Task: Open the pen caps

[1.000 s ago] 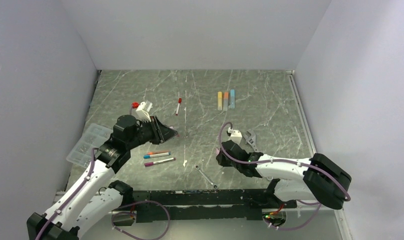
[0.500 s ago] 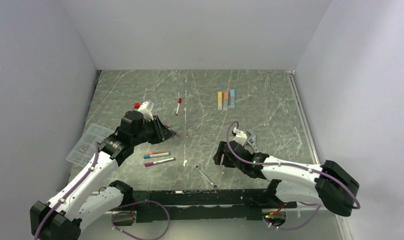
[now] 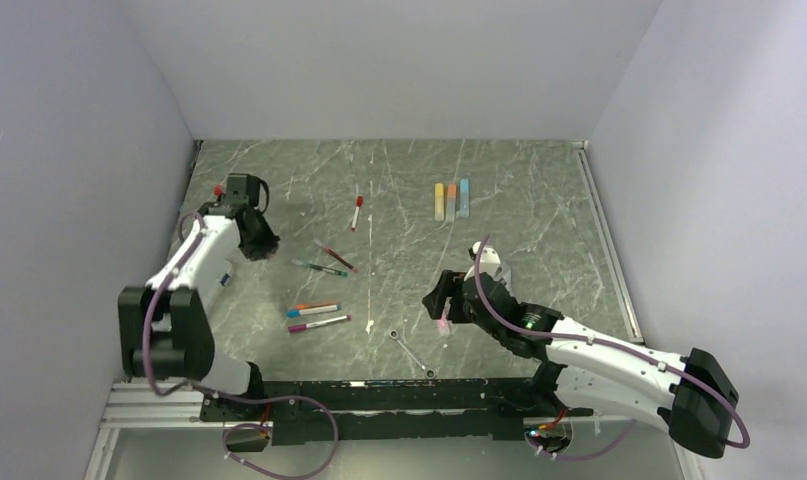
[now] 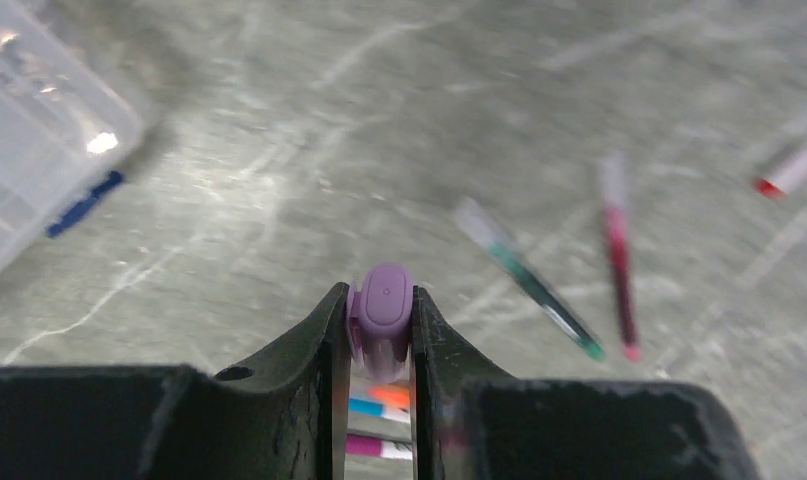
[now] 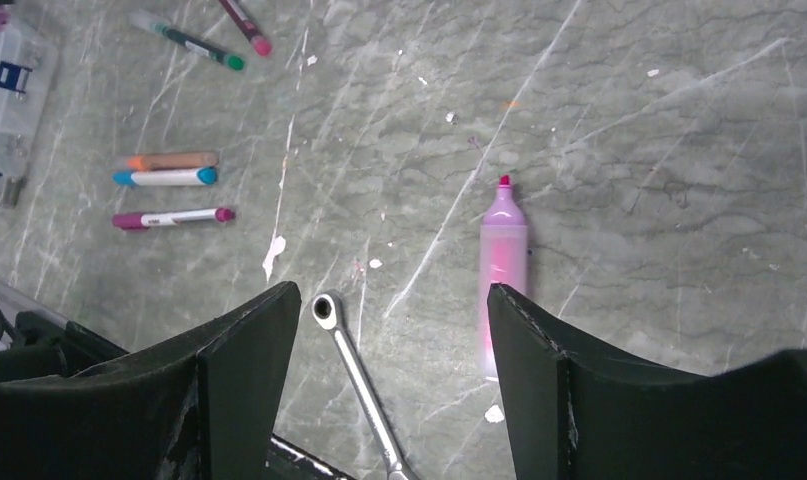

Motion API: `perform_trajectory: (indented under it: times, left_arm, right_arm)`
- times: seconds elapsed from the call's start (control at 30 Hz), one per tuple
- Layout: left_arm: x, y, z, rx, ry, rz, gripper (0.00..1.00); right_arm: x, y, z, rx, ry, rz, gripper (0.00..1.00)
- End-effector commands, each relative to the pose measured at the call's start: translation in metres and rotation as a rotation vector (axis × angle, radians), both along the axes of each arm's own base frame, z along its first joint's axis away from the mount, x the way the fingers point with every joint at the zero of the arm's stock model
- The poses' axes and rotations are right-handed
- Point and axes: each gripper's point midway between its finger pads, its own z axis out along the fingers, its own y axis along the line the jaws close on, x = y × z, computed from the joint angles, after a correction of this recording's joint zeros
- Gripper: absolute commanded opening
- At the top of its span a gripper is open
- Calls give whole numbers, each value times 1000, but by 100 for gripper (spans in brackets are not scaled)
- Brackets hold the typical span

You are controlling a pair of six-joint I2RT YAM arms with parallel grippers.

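A second before, the left arm had been stretched out over the middle of the table. Now it had swung back to the far left. The left gripper (image 4: 380, 296) was pinched tight on a purple cap (image 4: 381, 320), which it held up off the stone, well apart from the pink highlighter (image 5: 503, 270). The right gripper (image 5: 389, 295), nearly closed a moment earlier, had spread wide with nothing in it. The highlighter lay flat on the table (image 5: 629, 120) beneath it, tip bare, just inside the right-hand finger in the wrist view and near the wrench (image 5: 364, 385). A green pen (image 4: 534, 285) and a red pen (image 4: 617, 270) lay on the stone ahead of the left gripper, with the clear box (image 4: 39, 130) off to its side.
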Motion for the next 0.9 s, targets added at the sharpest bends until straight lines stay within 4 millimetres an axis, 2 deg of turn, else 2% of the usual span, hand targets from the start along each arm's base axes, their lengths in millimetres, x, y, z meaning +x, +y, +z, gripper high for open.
perform_trajectory:
  times: [0.0,0.13,0.23,0.33,0.4,0.63,0.73,0.87]
  left_arm:
    - [20,36,-9,15,61,88,0]
    - [32,54,-37,56,135,138,0]
    - [31,61,-57,49,188,158,0]
    - [25,61,-69,50,214,163,2]
    - [23,63,-73,59,216,161,5]
    - [22,63,-90,69,242,129,10]
    - [19,64,-96,71,263,130,22]
    - [16,65,-92,79,252,132,39]
  right_arm:
    - [1,11,20,53,-52,49,73]
    - [-2,6,25,76,-69,45,74]
    - [-5,-2,31,90,-91,35,76]
    - [-7,-7,33,90,-104,33,82]
    - [-7,-9,33,87,-106,33,90]
    - [-9,-10,38,100,-114,33,93]
    - [-9,-13,39,102,-111,22,94]
    - [-9,-15,41,103,-113,17,95]
